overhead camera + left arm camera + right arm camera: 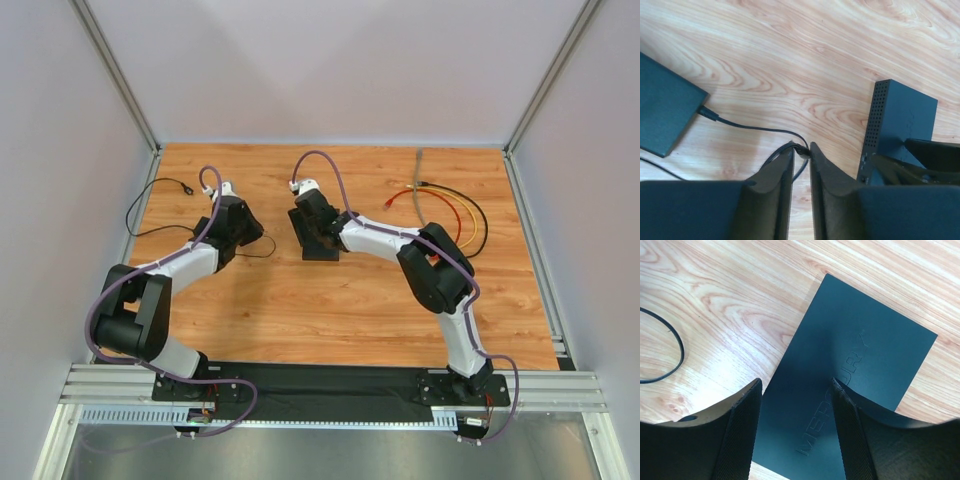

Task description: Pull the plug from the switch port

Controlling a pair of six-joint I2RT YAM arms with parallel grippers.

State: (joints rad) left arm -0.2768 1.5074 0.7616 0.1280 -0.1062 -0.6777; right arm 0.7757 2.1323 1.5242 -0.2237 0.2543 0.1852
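The switch [860,355] is a flat black box. It lies on the wooden table [300,330], near the middle and toward the back. It has a word pressed into its top, and one thin side is full of little holes [871,120].

The right gripper [796,382] is right over the switch. Its fingers are spread apart and are not around anything. One tip is at the edge of the box and the other is over the top. It looks like it is pushing the box down to keep it in place, but I cannot tell if it really touches.

The left gripper [801,148] is just beside the switch, on its holey side. Its fingers are close together, with a thin black lead [750,126] between the tips. There is a small gap, so I cannot tell if they pinch the lead or are letting it go. The lead's other end goes into a power brick [665,110] a little way off.

I cannot see any plug in the switch, and the lead does not seem to reach it. So I think the pull is done or almost done. Next, the left arm should make sure the plug is out, then drop the lead. The right arm can then lift off the box.

Some colored cables [455,205] lie far off to the right.
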